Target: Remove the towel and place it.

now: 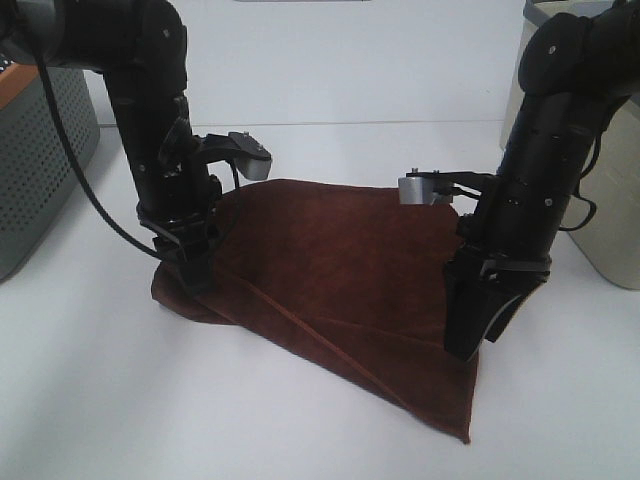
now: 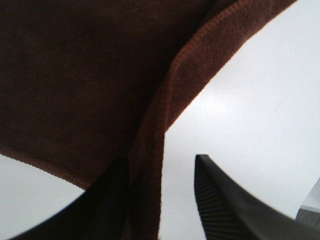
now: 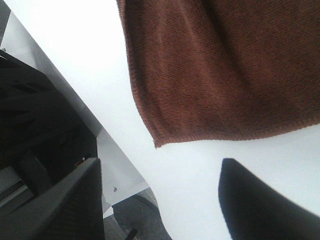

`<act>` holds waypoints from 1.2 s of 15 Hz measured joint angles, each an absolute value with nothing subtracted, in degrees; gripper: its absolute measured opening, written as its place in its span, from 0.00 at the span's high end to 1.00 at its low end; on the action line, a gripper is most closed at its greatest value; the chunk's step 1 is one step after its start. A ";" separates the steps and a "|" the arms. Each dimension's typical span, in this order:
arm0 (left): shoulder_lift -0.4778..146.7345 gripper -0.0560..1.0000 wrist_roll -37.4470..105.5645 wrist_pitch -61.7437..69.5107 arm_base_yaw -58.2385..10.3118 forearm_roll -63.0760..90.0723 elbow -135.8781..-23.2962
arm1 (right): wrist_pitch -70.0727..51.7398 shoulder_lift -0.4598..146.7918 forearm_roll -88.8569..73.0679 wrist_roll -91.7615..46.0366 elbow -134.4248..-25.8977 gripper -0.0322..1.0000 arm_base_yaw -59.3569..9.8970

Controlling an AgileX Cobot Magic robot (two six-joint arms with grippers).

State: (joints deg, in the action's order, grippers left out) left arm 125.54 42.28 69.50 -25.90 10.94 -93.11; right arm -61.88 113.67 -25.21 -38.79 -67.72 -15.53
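Note:
A dark red-brown towel (image 1: 340, 270) lies on the white table (image 1: 120, 400), with a fold running across its front part. My left gripper (image 1: 195, 280) is down at the towel's left corner. In the left wrist view the gripper (image 2: 161, 160) is open, and a raised fold of the towel's hem (image 2: 150, 165) lies between the fingers, against one finger (image 2: 107, 200). My right gripper (image 1: 472, 335) is down at the towel's right edge. In the right wrist view it (image 3: 161, 161) is open and empty, with a towel corner (image 3: 200, 85) just beyond the fingertips.
A grey perforated box (image 1: 40, 160) with an orange top stands at the back left. A beige container (image 1: 610, 230) stands at the right, behind my right arm. The right wrist view shows the table's edge (image 3: 90, 115) with dark equipment beyond it.

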 joint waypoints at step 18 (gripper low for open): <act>102.16 0.34 6.13 69.56 -26.64 2.35 -86.92 | -62.05 102.44 -23.43 -23.61 -86.40 0.39 -15.53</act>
State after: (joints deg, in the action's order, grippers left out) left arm 102.16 6.13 69.56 -26.64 2.35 -86.92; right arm -62.05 102.44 -23.43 -23.61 -86.40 -15.53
